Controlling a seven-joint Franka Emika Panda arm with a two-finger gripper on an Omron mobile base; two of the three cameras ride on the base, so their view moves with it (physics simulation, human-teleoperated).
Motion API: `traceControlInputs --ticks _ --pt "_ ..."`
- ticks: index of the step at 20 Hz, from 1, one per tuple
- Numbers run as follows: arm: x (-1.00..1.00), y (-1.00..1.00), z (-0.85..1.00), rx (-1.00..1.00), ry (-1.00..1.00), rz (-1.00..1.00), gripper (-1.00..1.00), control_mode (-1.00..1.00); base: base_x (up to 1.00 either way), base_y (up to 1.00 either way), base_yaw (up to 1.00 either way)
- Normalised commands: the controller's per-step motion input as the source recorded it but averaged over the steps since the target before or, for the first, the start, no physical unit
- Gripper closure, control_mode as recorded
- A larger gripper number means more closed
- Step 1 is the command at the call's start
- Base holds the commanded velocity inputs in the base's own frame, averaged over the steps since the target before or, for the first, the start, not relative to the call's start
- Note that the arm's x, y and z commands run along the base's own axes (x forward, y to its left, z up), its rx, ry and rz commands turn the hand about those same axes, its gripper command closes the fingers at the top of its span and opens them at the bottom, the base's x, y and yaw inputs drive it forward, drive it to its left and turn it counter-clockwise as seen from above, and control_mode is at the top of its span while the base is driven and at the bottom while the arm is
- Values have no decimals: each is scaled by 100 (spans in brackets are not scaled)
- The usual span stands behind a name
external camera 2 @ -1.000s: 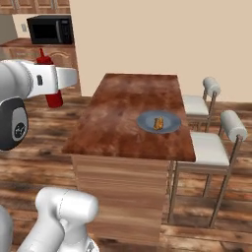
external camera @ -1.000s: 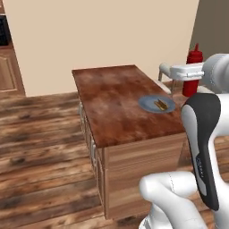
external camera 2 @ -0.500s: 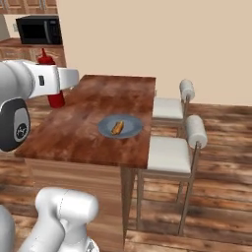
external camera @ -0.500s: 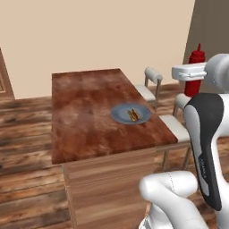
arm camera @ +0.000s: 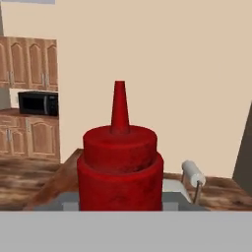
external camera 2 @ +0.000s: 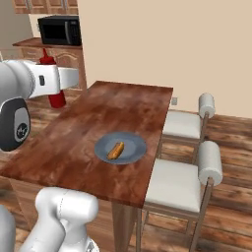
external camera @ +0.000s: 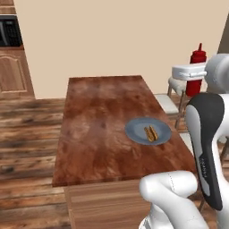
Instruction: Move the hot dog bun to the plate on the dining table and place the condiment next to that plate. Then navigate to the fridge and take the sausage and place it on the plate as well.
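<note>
My gripper is shut on the condiment, a red squeeze bottle with a tapered cap, held upright in the air off the dining table's right side. From the other side the condiment hangs by the table's left edge in the gripper. Close up, the condiment stands between my fingers. The hot dog bun lies on the blue-grey plate, near the right edge of the reddish-brown dining table. The same bun, plate and table appear from the right.
Two white-cushioned stools stand along the table's right side; one stool sits behind the held bottle. A black microwave and wooden cabinets line the far left wall. Wood floor surrounds the table.
The base has driven, so the whole scene has shifted: the table now lies lengthwise ahead and nearer. The condiment stays held in the gripper throughout.
</note>
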Motion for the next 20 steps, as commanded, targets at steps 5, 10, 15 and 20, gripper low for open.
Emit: traceControlInputs --ticks 5,10,15,20 --pt "5 -34 -42 7 1 20 100 -100 18 -11 12" --pt "-6 -73 -80 12 0 41 100 -100 0 0 0" --pt "-15 -59 -80 8 2 42 100 -100 0 0 0" --pt "-4 -29 -67 2 7 37 100 -100 0 0 0"
